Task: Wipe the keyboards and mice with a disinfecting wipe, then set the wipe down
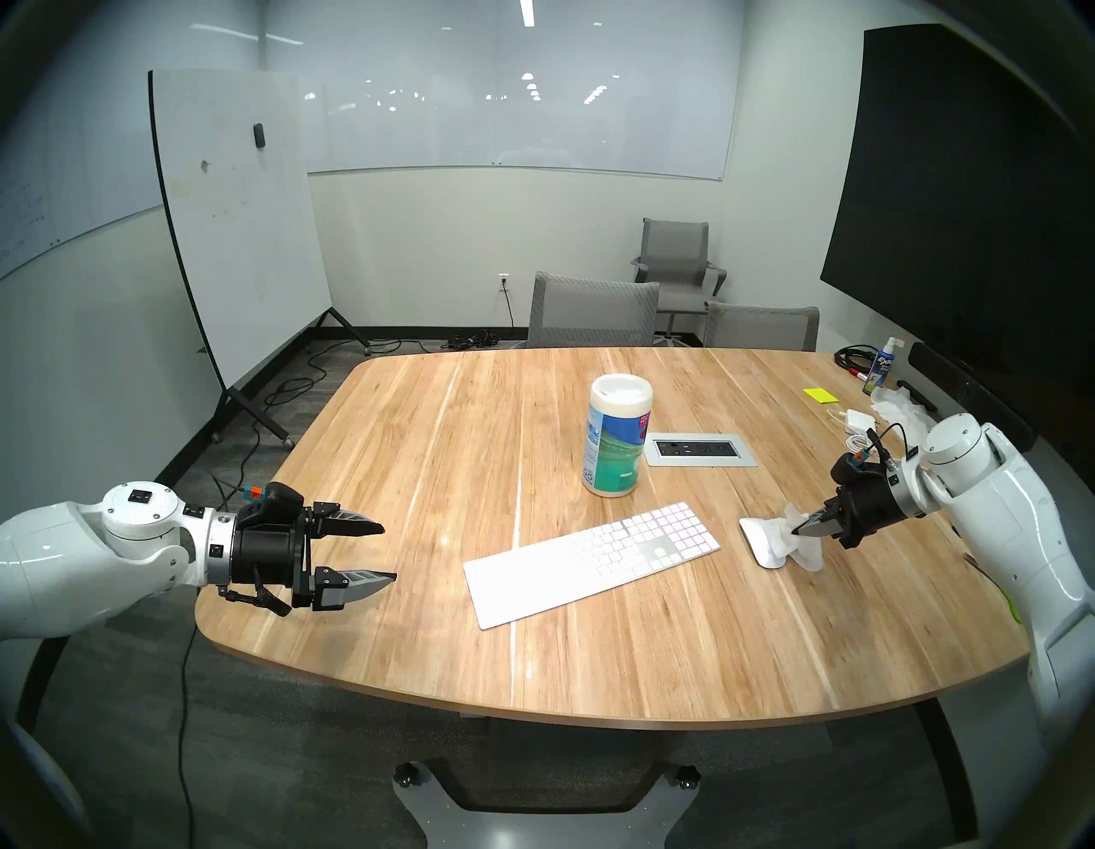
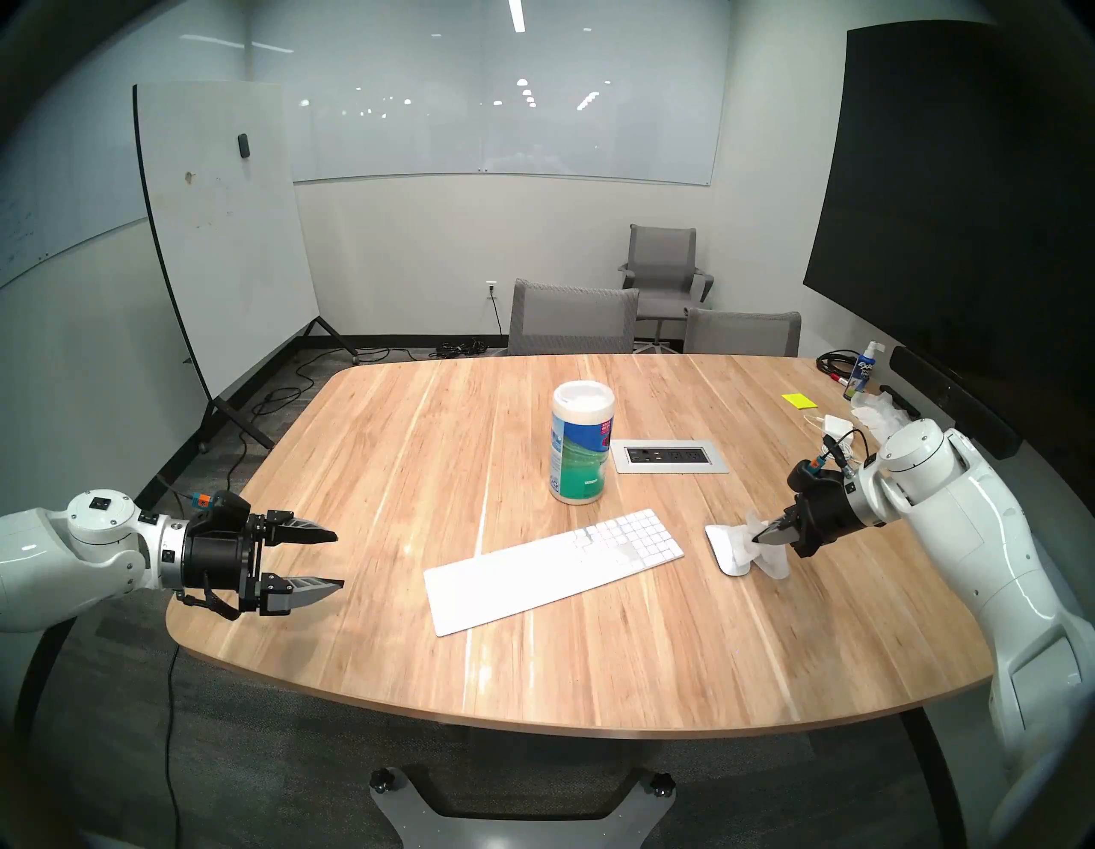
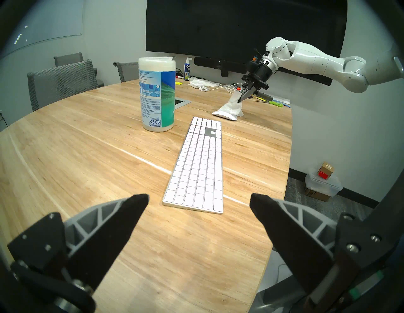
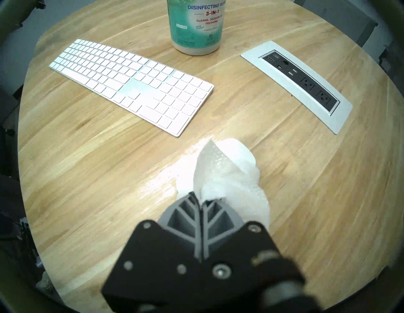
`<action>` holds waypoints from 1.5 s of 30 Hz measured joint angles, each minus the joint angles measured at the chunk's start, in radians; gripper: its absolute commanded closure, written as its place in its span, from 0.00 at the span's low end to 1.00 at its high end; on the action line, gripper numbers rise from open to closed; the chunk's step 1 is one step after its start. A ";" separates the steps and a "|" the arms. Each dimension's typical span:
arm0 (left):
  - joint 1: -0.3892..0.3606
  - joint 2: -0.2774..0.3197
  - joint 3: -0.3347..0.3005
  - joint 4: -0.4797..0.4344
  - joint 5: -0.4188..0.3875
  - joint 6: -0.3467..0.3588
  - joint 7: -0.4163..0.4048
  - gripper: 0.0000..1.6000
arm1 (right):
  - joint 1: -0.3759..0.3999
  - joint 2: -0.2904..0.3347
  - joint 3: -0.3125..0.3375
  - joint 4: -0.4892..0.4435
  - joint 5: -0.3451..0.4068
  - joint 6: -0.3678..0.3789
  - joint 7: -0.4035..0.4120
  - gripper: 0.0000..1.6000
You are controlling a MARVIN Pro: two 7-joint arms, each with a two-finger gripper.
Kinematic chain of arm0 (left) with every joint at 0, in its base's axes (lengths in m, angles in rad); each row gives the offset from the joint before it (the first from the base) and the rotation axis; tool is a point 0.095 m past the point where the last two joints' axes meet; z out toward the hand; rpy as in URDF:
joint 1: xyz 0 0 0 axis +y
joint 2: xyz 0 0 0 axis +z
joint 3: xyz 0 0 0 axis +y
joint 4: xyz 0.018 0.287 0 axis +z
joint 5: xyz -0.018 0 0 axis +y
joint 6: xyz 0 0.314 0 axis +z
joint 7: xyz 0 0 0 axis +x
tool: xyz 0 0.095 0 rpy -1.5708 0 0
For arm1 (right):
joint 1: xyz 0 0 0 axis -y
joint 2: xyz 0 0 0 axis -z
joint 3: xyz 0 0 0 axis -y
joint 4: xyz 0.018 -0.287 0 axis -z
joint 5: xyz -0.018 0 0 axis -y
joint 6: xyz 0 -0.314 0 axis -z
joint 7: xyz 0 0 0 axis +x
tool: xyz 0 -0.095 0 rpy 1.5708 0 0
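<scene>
Right pincer [image 1: 801,529] clenched on the wipe [image 1: 788,542], draping it over the mouse [image 1: 751,533] to scrub; left pincer [image 1: 388,550] released, idle.

Small meeting room. Pale walls [image 1: 415,237], glass boards mounted on two of them. Rolling whiteboard [image 1: 237,237] stands at the left on a black frame. Large dark screen [image 1: 960,195] on the right wall. Three grey mesh chairs [image 1: 592,308] beyond a light wooden table [image 1: 415,474]. Grey carpet [image 1: 266,741], loose black cables. Ceiling strip light [image 1: 525,12] reflects in the glass.
</scene>
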 measured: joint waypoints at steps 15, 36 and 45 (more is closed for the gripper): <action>-0.001 0.000 0.001 0.000 0.000 0.000 0.000 0.00 | -0.042 -0.036 -0.015 -0.042 -0.003 0.034 -0.034 1.00; -0.002 0.000 0.002 0.000 0.000 0.000 0.000 0.00 | -0.031 -0.085 -0.030 0.013 -0.035 0.061 -0.081 1.00; -0.002 0.000 0.003 0.000 0.000 0.000 0.000 0.00 | -0.004 -0.118 -0.035 0.058 -0.068 0.060 -0.100 1.00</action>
